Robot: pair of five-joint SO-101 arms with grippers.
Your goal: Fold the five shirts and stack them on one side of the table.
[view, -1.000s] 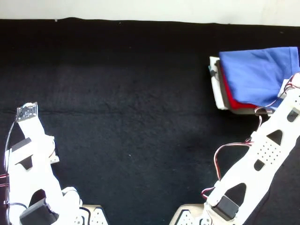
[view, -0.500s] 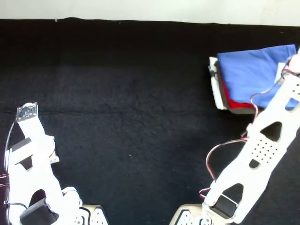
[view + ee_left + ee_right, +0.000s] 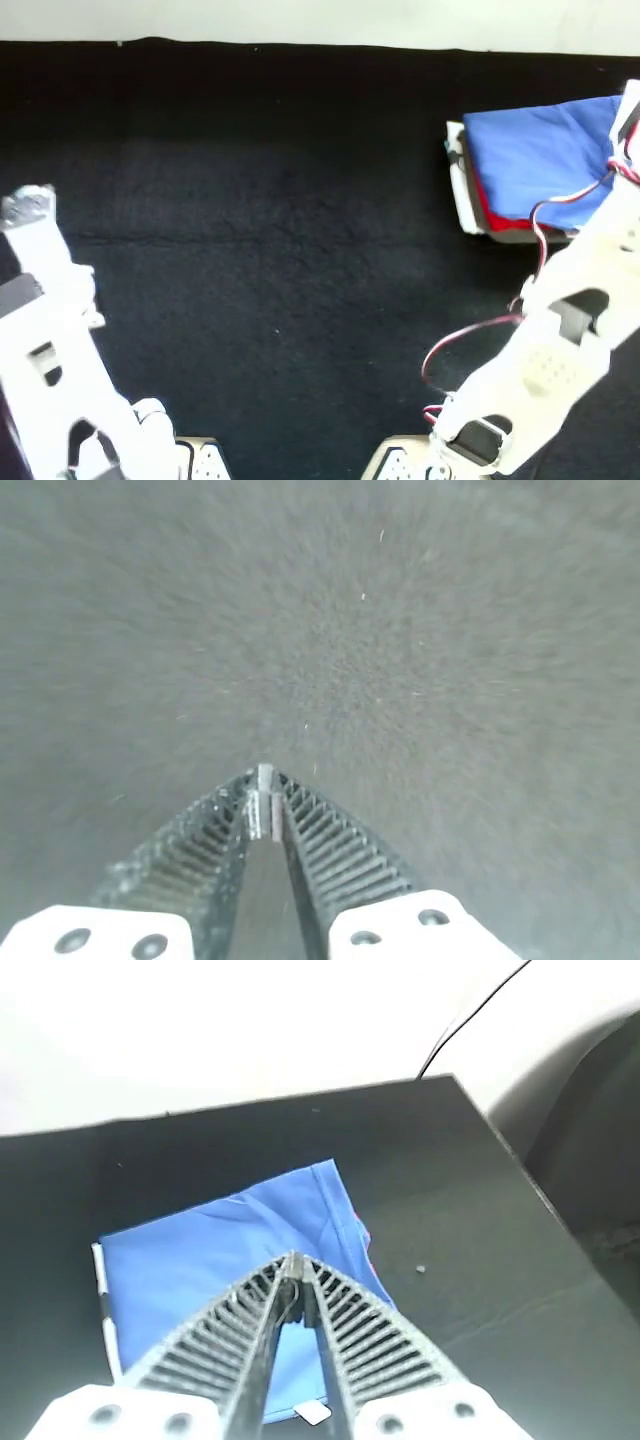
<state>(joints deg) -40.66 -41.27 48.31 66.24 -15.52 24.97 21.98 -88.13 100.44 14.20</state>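
While its ribbed fingers are clenched so that the tips meet, the left tool (image 3: 262, 785) hangs over bare black table (image 3: 420, 640), gripping nothing. Seen from the high view, that arm stands at the near left of the table, well apart from the shirts.

The right tool (image 3: 293, 1265) is clenched as well, its tips closed over the blue shirt (image 3: 200, 1245); I cannot tell whether they touch the cloth. From above, the right arm stretches from the near edge to the far right of the table, with red and white wires (image 3: 470, 335) looping off its side.

That blue shirt lies folded on top of the stack (image 3: 500, 225), which sits at the far right side of the table. Under it a red shirt (image 3: 487, 212) shows as a thin edge, then a dark layer, and a white shirt (image 3: 460, 195) sticks out furthest toward the table's middle.
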